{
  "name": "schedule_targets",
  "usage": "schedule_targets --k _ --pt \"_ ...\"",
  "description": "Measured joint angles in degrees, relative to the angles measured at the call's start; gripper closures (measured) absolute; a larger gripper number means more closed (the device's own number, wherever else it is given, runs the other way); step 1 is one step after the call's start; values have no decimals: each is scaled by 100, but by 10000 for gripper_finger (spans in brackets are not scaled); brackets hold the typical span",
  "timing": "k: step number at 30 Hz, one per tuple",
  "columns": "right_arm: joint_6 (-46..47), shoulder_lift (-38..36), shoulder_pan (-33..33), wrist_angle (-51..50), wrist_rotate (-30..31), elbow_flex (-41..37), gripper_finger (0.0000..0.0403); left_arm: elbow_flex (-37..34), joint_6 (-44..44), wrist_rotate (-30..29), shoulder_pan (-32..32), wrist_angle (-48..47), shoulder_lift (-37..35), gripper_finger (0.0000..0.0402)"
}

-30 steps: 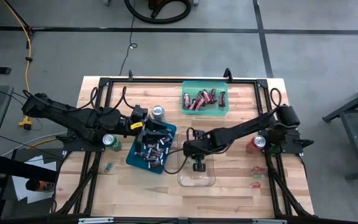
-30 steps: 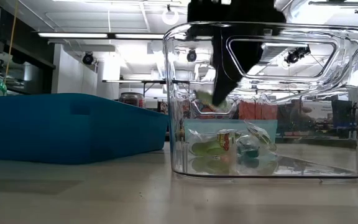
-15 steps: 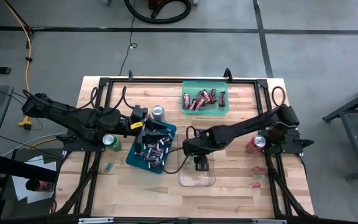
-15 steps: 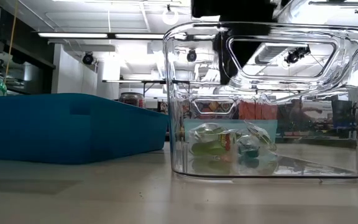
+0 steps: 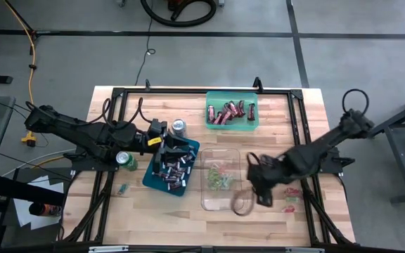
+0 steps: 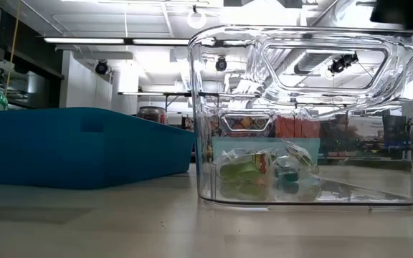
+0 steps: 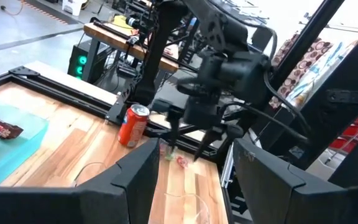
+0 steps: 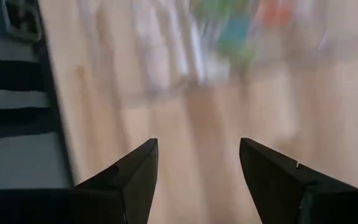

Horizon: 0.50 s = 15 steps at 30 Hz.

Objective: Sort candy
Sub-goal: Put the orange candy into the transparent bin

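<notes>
A clear bin (image 5: 222, 190) holds several green-and-red wrapped pieces (image 5: 219, 177), which also show in the low view (image 6: 260, 169). A blue tray (image 5: 172, 167) holds dark mini bars. A green tray (image 5: 231, 112) holds dark red bars. Loose pieces lie at the table's right (image 5: 290, 201) and left (image 5: 121, 188). My right gripper (image 5: 259, 191) is open and empty, between the clear bin and the loose pieces on the right; it also shows in its wrist view (image 8: 197, 180). My left gripper (image 5: 166, 145) is open and empty over the blue tray's far end (image 7: 194, 186).
A silver can (image 5: 179, 126) stands beyond the blue tray, a green can (image 5: 125, 160) to its left, and a red can (image 7: 132, 124) at the table's right. A black frame runs round the tabletop (image 5: 188, 91).
My right gripper has risen out of the clear bin and swung fast toward the table's right edge and a little nearer. A pale green piece that was at its fingertips inside the bin now lies with the others on the bin's floor.
</notes>
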Motion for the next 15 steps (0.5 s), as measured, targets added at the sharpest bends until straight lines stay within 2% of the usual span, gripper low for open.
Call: schedule_targets --k 3,5,9,15 --pt "1187 -173 546 -21 -475 -364 183 0 -6 -18 28 0 -2 209" --pt "1606 -87 949 -34 -770 -473 183 0 -91 -22 52 0 0 209" --pt "1852 378 1633 -58 -1084 -484 183 0 -197 -26 104 2 0 209" --pt "1819 1323 2231 -408 -1522 -534 183 0 -197 -65 116 2 0 209"
